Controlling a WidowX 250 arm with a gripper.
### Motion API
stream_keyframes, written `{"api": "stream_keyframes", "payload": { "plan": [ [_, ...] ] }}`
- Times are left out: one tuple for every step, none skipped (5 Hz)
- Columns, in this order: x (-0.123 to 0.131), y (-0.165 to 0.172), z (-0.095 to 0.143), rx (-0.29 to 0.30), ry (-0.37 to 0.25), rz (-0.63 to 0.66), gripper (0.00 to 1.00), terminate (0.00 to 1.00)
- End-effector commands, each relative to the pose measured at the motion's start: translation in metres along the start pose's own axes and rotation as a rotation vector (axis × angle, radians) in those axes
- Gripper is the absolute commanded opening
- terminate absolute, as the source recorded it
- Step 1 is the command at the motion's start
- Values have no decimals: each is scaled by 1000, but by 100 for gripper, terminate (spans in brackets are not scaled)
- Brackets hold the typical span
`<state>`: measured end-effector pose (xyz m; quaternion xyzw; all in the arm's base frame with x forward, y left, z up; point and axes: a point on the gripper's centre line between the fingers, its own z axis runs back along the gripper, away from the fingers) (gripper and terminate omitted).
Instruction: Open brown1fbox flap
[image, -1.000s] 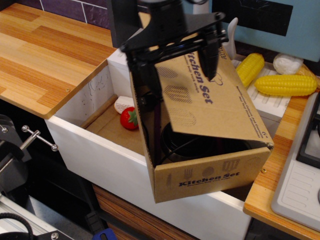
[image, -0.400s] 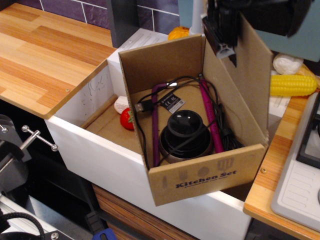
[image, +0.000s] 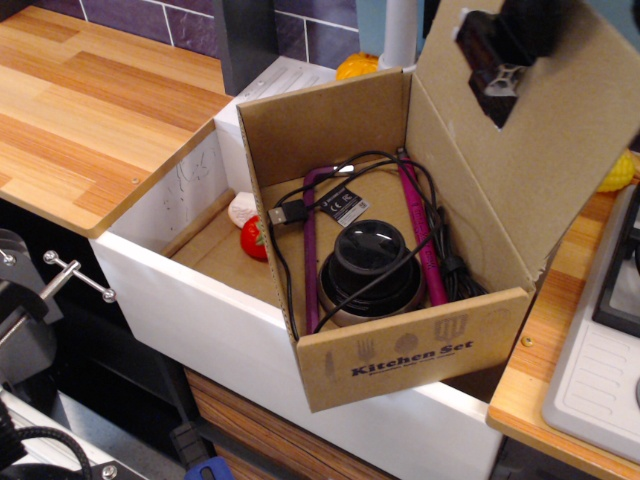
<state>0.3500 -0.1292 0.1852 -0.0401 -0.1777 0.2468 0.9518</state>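
Note:
The brown1fbox (image: 410, 357) stands in the white tub with "Kitchen Set" printed on its front wall. Its flap (image: 545, 180) is swung up and over to the right, plain brown underside facing me. Inside lie a black round device (image: 367, 262), purple rods and a black cable with a USB plug. My gripper (image: 497, 80) is a dark blurred shape at the top right, against the upper part of the flap's underside. Whether its fingers clamp the flap does not show.
The white tub (image: 200, 300) also holds a toy tomato (image: 258, 238) and a white piece (image: 243, 208). A wooden counter (image: 90, 100) lies left. A white stove panel (image: 600, 370) sits right, and yellow corn (image: 618, 172) peeks out behind the flap.
The flap has swung from lying half over the box to standing open and leaning right. My gripper moved right and up with it. The box contents came into view.

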Motion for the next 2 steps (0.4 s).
{"api": "stream_keyframes", "payload": {
  "plan": [
    [8, -35, 10, -81, -68, -17, 100, 0],
    [6, -30, 13, -33, -71, 0, 100, 100]
  ]
}}
